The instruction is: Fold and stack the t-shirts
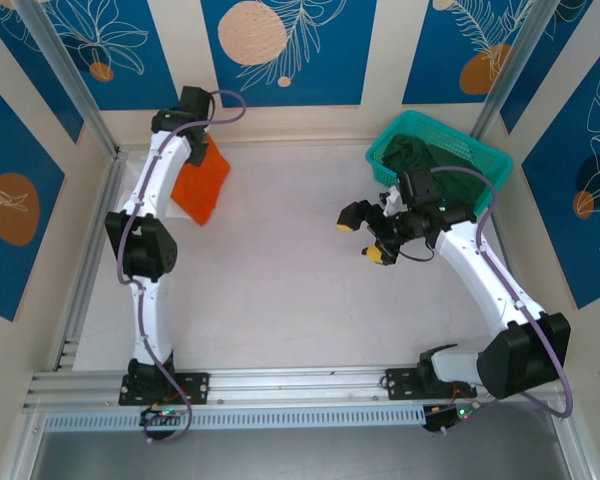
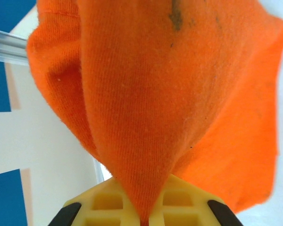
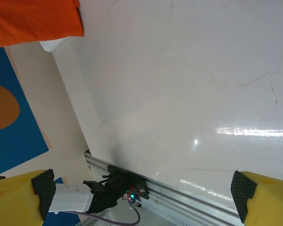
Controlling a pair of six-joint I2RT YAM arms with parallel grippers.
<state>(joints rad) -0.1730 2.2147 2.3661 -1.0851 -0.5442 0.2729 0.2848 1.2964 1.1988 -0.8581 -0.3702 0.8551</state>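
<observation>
1. A teal mesh basket (image 1: 488,160) stands on the pale counter (image 1: 280,290); every place below is given from that basket.
2. A dark green t-shirt (image 1: 420,155) lies bunched inside the basket, heaped above part of the rim.
3. The right pincer (image 1: 368,235) hangs just beside the basket, off its near-left side and above bare counter. It is released: the jaws stand wide apart with nothing between them, and in its own wrist view (image 3: 144,197) the counter's edge rail and an arm's base show between the tips.
4. The orange t-shirt (image 1: 202,185) is well apart from the basket, across the counter to its left. It hangs down in a loose drape; I cannot tell whether its lower end touches the counter.
5. The left pincer (image 1: 208,143), equally far from the basket, is clenched on the orange t-shirt. In the left wrist view (image 2: 144,214) the cloth (image 2: 170,94) narrows into one fold pinched between the closed jaws.
</observation>
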